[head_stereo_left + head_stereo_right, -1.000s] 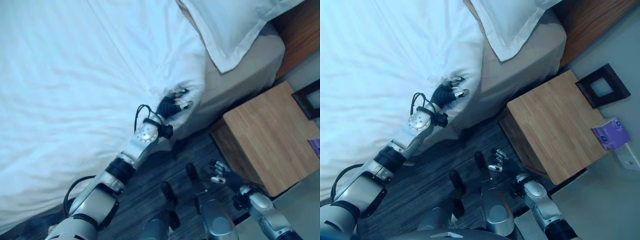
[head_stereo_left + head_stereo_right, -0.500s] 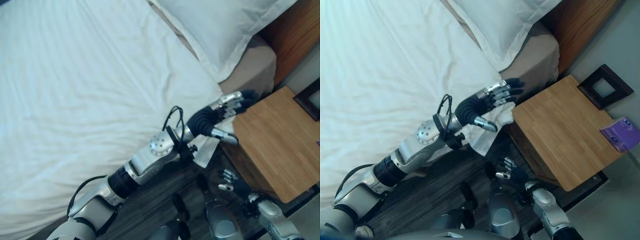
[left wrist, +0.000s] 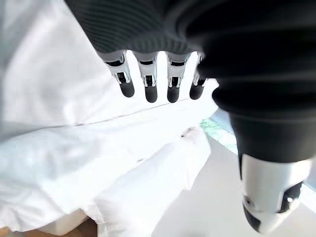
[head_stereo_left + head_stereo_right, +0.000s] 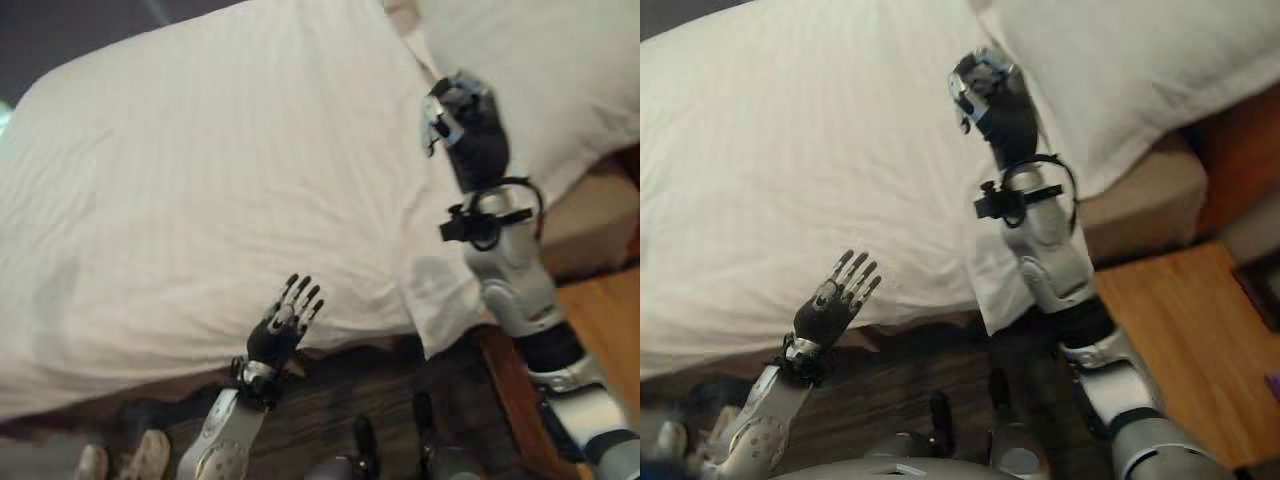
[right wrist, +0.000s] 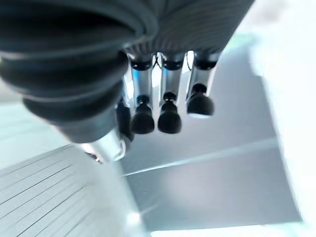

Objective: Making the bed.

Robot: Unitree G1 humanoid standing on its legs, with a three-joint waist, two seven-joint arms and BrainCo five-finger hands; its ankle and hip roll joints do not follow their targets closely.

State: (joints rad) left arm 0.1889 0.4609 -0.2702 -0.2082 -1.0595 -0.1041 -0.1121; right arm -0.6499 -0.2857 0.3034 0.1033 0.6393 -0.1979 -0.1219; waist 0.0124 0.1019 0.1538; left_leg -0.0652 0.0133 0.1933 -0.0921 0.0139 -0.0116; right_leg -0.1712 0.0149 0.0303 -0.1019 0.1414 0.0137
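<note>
A white duvet covers the bed, and its corner hangs over the near side. A white pillow lies at the head of the bed. My left hand is raised by the bed's near edge with its fingers straight and spread, holding nothing. In the left wrist view its fingers point at white bedding. My right hand reaches over the duvet beside the pillow. Its fingers are curled, with nothing in them.
A tan mattress side shows below the pillow. A wooden bedside table stands close to the bed on the right. Dark plank floor runs along the near side.
The whole view has swung toward the bed. My left hand has let go of the duvet corner and risen by the bed's edge. My right arm has risen from the floor side to the pillow.
</note>
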